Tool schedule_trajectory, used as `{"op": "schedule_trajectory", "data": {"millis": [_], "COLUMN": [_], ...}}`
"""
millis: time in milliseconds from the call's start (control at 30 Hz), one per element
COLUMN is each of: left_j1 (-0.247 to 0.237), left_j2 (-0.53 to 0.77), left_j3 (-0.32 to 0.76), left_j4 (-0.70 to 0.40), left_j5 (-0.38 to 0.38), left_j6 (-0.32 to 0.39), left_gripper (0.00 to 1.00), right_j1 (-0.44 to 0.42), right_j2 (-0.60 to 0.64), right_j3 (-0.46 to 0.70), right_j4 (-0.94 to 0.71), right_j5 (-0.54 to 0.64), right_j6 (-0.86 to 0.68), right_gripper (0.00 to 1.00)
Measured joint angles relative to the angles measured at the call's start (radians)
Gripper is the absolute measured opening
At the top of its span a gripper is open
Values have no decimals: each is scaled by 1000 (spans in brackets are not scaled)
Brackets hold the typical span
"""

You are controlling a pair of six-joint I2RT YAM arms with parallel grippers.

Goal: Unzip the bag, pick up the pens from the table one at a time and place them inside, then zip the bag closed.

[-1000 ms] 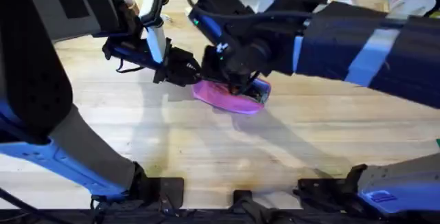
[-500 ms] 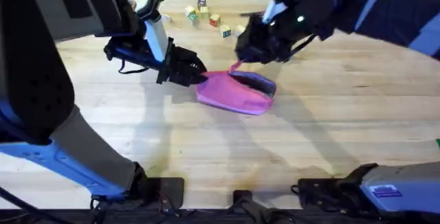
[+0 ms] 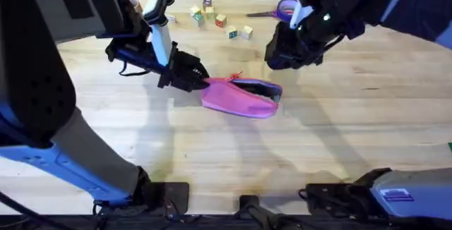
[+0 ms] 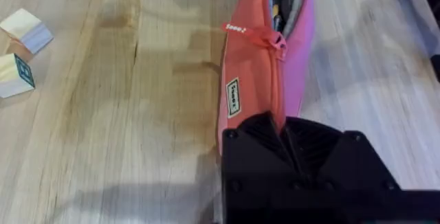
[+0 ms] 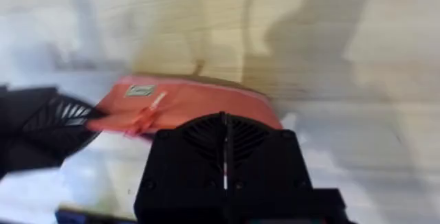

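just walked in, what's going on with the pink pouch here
The left gripper is clamped on one end of the bright pink fabric pencil pouch, holding that end above the light wooden table. The pouch's zip is partly open at the far end. The right gripper hangs above the table beside the pouch, holding nothing.

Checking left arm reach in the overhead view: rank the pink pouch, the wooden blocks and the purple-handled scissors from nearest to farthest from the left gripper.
1. Pink pouch: the left gripper is clamped on its near end, at mid-table.
2. Wooden blocks: scattered toward the table's far edge, up and to the right of the gripper.
3. Purple-handled scissors: beyond the blocks, further right along the far edge, beside the right arm.
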Motion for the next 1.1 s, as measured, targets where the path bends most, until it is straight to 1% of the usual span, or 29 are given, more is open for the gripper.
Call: {"op": "schedule_trajectory", "data": {"millis": [67, 100, 133, 300, 333, 400, 700, 1100], "left_j1": [0, 0, 0, 0, 0, 0, 0, 0], "left_j2": [0, 0, 0, 0, 0, 0, 0, 0], "left_j3": [0, 0, 0, 0, 0, 0, 0, 0], "left_j4": [0, -1, -1, -2, -2, -2, -2, -2], "left_j5": [0, 0, 0, -1, -1, -1, -1, -1], "left_j6": [0, 0, 0, 0, 0, 0, 0, 0], "left_gripper": [42, 42, 42, 42, 42, 42, 42, 42], "right_j1": [6, 10, 13, 21, 22, 26, 40, 56], "right_j2": [-12, -20, -27, -47, -47, -47, -45, 27], "right_j3": [0, 0, 0, 0, 0, 0, 0, 0], "right_j4": [23, 27, 28, 31, 37, 53, 154, 168], "right_j5": [-26, -44, -56, -100, -109, -125, -153, -153], "right_j6": [-55, -79, -100, -168, -178, -185, -201, -232], "right_gripper": [30, 70, 198, 918, 978, 996, 997, 997]}}
